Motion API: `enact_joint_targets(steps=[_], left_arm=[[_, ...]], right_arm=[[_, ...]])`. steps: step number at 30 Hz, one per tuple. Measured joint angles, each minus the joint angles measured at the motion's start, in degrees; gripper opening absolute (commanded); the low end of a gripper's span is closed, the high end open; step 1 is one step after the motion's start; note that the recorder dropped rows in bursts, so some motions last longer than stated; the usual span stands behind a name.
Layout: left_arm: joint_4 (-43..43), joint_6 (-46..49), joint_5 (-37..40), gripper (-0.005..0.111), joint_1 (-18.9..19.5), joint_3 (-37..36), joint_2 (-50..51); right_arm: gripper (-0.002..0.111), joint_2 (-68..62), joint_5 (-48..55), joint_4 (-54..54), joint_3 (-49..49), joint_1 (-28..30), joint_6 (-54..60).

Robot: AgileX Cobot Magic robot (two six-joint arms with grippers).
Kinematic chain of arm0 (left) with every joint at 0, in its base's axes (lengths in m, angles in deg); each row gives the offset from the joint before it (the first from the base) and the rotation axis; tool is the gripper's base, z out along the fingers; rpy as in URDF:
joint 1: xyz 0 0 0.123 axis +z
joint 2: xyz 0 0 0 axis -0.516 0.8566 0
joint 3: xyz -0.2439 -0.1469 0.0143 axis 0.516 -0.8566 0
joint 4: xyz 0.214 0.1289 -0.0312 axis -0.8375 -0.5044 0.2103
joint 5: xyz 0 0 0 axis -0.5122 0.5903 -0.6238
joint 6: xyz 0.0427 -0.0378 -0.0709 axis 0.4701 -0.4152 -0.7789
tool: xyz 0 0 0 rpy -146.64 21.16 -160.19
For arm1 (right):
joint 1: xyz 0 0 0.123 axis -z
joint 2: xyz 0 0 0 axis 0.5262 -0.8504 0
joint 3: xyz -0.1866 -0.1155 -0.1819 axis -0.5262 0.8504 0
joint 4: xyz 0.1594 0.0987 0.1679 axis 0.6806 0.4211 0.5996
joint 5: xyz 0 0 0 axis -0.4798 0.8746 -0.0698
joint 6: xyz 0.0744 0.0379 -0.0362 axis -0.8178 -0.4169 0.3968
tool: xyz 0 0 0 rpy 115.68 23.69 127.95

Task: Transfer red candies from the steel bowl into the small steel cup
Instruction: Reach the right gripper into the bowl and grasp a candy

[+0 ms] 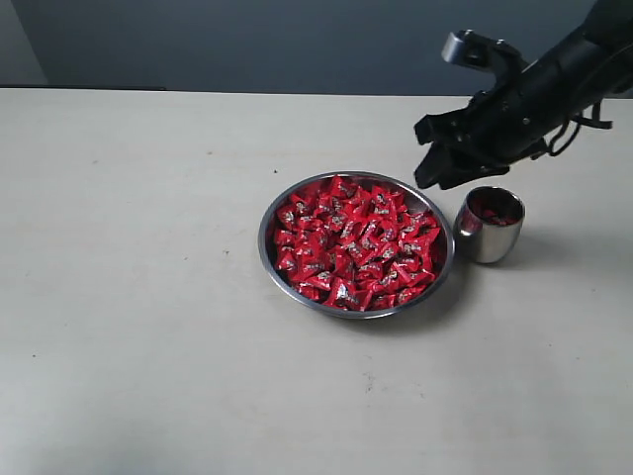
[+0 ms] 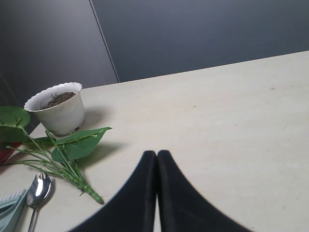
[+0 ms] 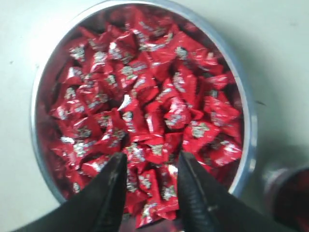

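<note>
The steel bowl (image 1: 269,213) sits mid-table, heaped with red candies (image 1: 354,242). Just to its right stands the small steel cup (image 1: 489,233), with a few red candies (image 1: 495,209) inside. My right gripper (image 1: 431,158) hangs open above the bowl's far right rim, beside the cup. In the right wrist view the right gripper (image 3: 152,162) is open over the candies (image 3: 145,96) with nothing held; the bowl's rim (image 3: 250,130) curves past and the cup (image 3: 289,193) shows blurred at the edge. My left gripper (image 2: 157,155) is shut and empty over bare table, away from the bowl.
In the left wrist view a white pot of soil (image 2: 58,108), a green leafy sprig (image 2: 67,150) and a metal spoon (image 2: 37,191) lie on the pale table (image 2: 231,121). A dark wall runs behind the table.
</note>
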Motion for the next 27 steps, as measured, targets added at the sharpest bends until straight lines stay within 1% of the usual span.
enact_joint_targets(steps=[7,13,18,27], left_arm=[[0.0,0.0,0.0,0.0,0.0,0.0,0.0],[0.0,0.0,0.0,0.0,0.0,0.0,0.0],[0.0,0.0,0.0,0.0,0.0,0.0,0.0],[0.0,0.0,0.0,0.0,0.0,0.0,0.0]], right_arm=[[0.035,-1.5,0.0,0.3,0.0,-9.7,3.3],[0.035,-4.9,1.3,-2.1,0.0,-14.6,3.9],[0.035,-6.5,1.8,-2.8,0.0,-16.4,4.1],[0.035,-10.4,1.9,-3.1,0.0,-16.7,4.1]])
